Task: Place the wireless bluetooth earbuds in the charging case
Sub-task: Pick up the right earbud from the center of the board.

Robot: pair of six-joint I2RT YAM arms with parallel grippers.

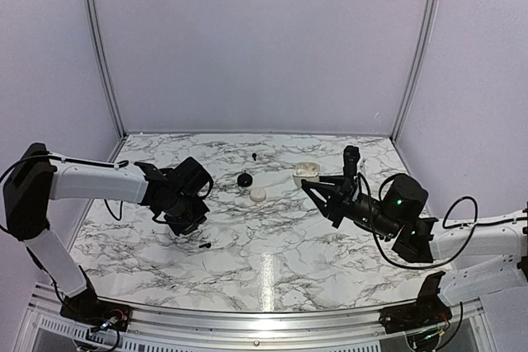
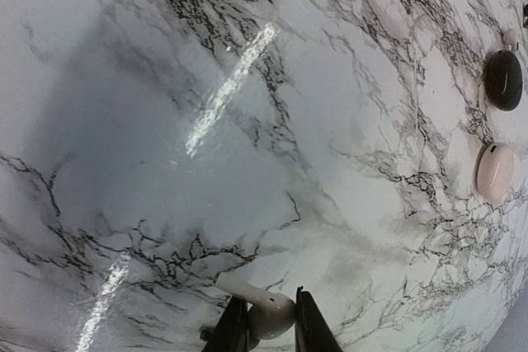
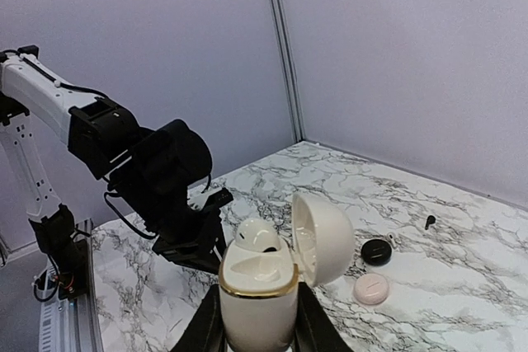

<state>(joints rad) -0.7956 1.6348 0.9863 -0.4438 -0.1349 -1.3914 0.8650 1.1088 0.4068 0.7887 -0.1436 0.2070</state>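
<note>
My left gripper (image 2: 269, 314) is shut on a white earbud (image 2: 247, 293), whose bulb sits between the jaws with its stem sticking out to the left, just above the marble table (image 2: 247, 162). In the top view that gripper (image 1: 186, 213) hangs over the table's left part. My right gripper (image 3: 257, 334) is shut on the cream-white charging case (image 3: 256, 307), held upright. The case has a gold rim and its lid (image 3: 323, 238) swung open to the right. A second white earbud (image 3: 258, 237) sits in its left socket; the other socket is empty. From above, the case (image 1: 307, 170) is right of centre.
A black round puck (image 1: 244, 179) and a pale pink round puck (image 1: 258, 194) lie mid-table between the arms. One small dark stub (image 1: 205, 246) lies near the left gripper, another (image 1: 254, 157) near the back. Walls close off the table's back and sides.
</note>
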